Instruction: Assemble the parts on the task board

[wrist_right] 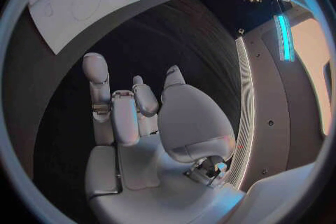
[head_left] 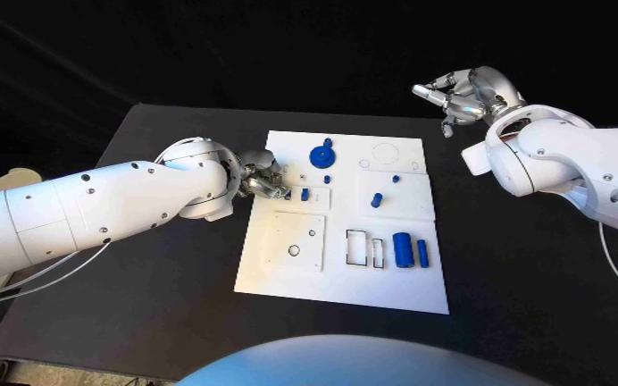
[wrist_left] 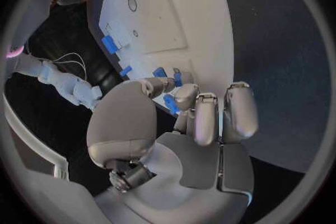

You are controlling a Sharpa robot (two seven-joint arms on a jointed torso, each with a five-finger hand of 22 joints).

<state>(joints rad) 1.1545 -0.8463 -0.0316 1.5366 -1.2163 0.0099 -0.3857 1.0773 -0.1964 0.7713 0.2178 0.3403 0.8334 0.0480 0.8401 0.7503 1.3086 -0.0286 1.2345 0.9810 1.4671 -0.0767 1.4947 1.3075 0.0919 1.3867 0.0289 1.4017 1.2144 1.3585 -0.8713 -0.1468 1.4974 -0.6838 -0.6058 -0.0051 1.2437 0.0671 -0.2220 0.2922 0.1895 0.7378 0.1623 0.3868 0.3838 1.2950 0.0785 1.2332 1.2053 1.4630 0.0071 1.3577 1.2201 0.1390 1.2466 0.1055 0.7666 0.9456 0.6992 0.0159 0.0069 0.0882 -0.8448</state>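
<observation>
The left silver many-fingered hand (head_left: pixel 262 179) sits left of centre in the head view, at the left edge of the flat white task board (head_left: pixel 338 292). Its fingers are curled together over the board's edge, close to a small blue peg (head_left: pixel 305 195); in the left wrist view (wrist_left: pixel 183 123) the fingertips (wrist_left: pixel 186 95) lie among small blue parts (wrist_left: pixel 170 103), but whether they pinch one cannot be told. The right silver hand (head_left: pixel 463 96) hangs in the upper right of the head view, off the board and above the black counter (head_left: pixel 154 297); the right wrist view (wrist_right: pixel 143 117) shows its fingers apart and holding nothing.

On the board, eight blue pieces can be counted in the head view: a round disc with a knob (head_left: pixel 322 152) at upper centre, a tiny stud (head_left: pixel 327 179) below it, the peg by the left hand, a small piece at its fingertips, a short plug (head_left: pixel 376 199) and a tiny stud (head_left: pixel 396 177) right of centre, and two cylinders lying on their sides, one thick (head_left: pixel 403 250) and one thin (head_left: pixel 422 253), side by side at lower right. Two rectangular outlined slots (head_left: pixel 357 248) lie just left of the cylinders, and a raised square plate with a small hole (head_left: pixel 295 241) is at lower left.

The room beyond the counter is dark. The left hand's palm hides part of the board's edge.
</observation>
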